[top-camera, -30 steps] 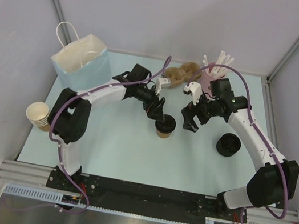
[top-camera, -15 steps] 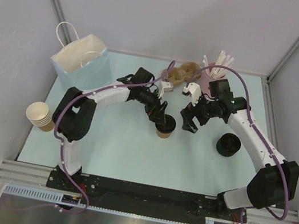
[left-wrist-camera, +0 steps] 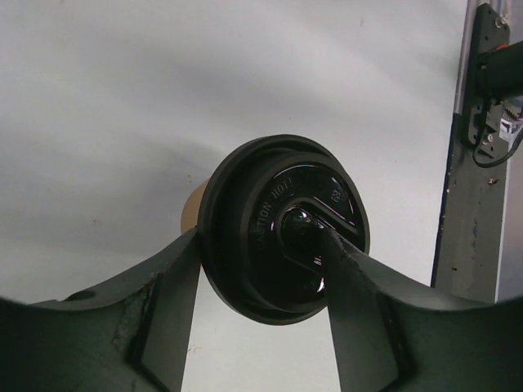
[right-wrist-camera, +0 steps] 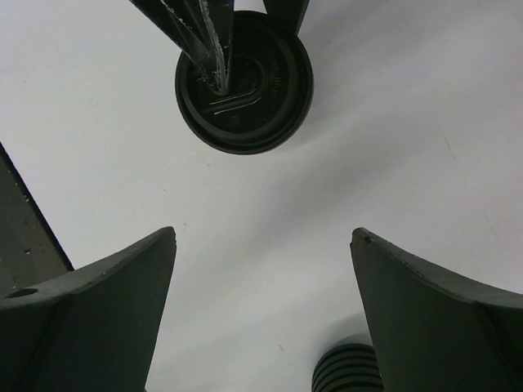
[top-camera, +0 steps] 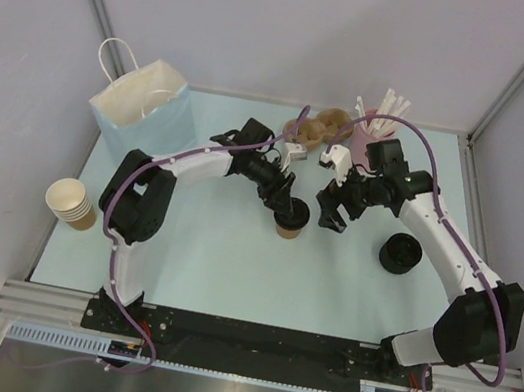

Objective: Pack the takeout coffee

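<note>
Left fingers (left-wrist-camera: 163, 302) now closer around coffee (left-wrist-camera: 253, 204)

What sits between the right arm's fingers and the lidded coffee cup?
Nothing: only bare table separates the right fingers from the lidded cup, clearest in the right wrist view.

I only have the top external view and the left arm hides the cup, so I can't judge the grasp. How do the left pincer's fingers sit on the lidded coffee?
Observer: In the left wrist view the left pincer straddles the rim of the black lid: one finger beside the rim, the other's tip over the lid's top, at its centre recess.
Operator: And the other arm's?
Observer: The right wrist view shows the right pincer wide open, holding nothing, apart from the takeout coffee.
</note>
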`<move>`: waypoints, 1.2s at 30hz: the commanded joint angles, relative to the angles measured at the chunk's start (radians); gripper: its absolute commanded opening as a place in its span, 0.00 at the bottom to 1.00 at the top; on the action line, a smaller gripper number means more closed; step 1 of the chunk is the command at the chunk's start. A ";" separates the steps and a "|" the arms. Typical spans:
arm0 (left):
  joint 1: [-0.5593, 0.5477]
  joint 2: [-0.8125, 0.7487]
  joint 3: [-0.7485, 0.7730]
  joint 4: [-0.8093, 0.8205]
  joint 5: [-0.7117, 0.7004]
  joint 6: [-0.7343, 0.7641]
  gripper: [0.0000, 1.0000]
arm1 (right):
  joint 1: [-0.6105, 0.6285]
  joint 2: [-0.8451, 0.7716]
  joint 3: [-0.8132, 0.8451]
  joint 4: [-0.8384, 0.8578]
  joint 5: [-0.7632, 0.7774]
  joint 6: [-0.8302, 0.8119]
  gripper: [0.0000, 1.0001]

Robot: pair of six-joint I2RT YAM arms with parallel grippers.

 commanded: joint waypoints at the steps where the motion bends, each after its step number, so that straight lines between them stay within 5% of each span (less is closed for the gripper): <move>1: -0.006 0.044 0.013 -0.025 -0.022 0.034 0.58 | 0.004 0.018 -0.017 0.059 -0.082 0.024 0.91; 9: -0.006 0.078 -0.007 -0.045 -0.019 0.061 0.49 | -0.013 0.102 -0.025 0.224 -0.126 0.165 0.89; 21: -0.006 0.103 -0.021 -0.051 -0.066 0.070 0.48 | -0.128 0.248 -0.024 0.327 -0.349 0.292 0.49; 36: -0.006 0.115 -0.029 -0.034 -0.135 0.061 0.52 | -0.107 0.334 -0.024 0.353 -0.373 0.338 0.47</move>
